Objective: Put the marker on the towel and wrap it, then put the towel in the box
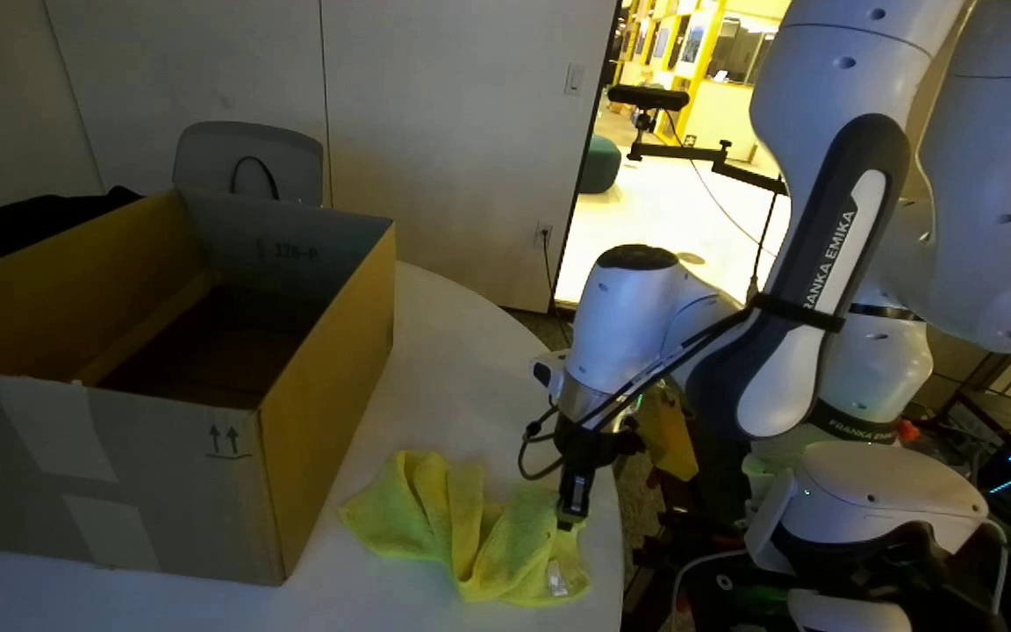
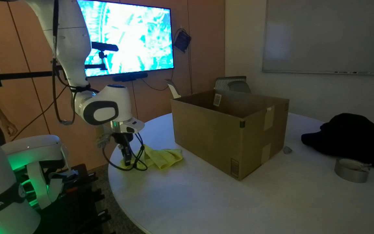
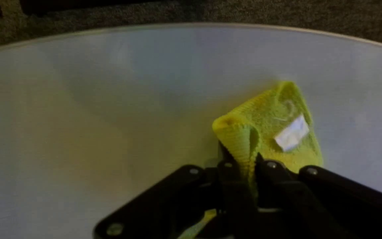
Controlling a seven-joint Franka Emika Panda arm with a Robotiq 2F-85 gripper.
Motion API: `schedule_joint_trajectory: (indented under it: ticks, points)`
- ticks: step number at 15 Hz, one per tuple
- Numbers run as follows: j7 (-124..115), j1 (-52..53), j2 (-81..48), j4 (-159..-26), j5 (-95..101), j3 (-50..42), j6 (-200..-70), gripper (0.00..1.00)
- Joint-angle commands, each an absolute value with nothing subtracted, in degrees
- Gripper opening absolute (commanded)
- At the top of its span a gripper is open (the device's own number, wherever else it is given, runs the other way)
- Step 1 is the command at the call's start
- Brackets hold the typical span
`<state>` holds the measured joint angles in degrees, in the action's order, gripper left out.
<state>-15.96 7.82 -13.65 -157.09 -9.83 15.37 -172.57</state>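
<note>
I have the gripper (image 3: 242, 157) clamped on a fold of the yellow towel (image 1: 413, 509); in the wrist view its fingers (image 3: 272, 176) stand almost together, the cloth pinched upright between them. The rest of the towel lies rumpled on the white table (image 1: 470, 369), toward the table's edge. It is near the cardboard box (image 1: 330, 439) but outside it, a strip of bare tabletop between the two. I can't make out the marker in any view, so whether it lies within the folds I can't say.

My wrist view gives me the pinch up close — along with the floor (image 3: 277, 13) past the table's rim — while the box comes to me only from the exterior views. The white label (image 3: 292, 134) on the towel is large and plain from the wrist, small in an exterior view. There, too, I see printed arrows (image 1: 225, 439) on the box and a light switch (image 1: 574, 79) on the room's wall behind. In an exterior view I get a pale sticker (image 2: 217, 99) on the box's inner wall, a roll of tape (image 2: 352, 171) on the table, a wall-mounted screen (image 2: 135, 35) and a whiteboard (image 2: 330, 35).

My count: one Panda arm (image 1: 620, 325), one gripper with two fingers, one towel with one label, one box, two arrows, one sticker, one switch, one roll of tape, one screen and one whiteboard.
</note>
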Motion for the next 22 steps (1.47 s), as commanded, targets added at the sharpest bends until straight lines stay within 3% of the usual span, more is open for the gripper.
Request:
schedule_joint_trajectory:
  ticks: [1, 7, 18, 22]
  points:
    - [-16.0, 8.9, -5.5, -159.8, -10.9, 13.8, -172.8, 0.12]
    - [-23.0, 11.2, -5.0, -155.1, -6.2, 7.2, -173.2, 0.12]
    - [-27.1, 11.4, -13.0, -146.7, -20.7, 12.4, -190.8, 0.12]
    - [-27.8, 20.8, -20.8, -143.0, -24.4, 4.5, -197.5, 0.11]
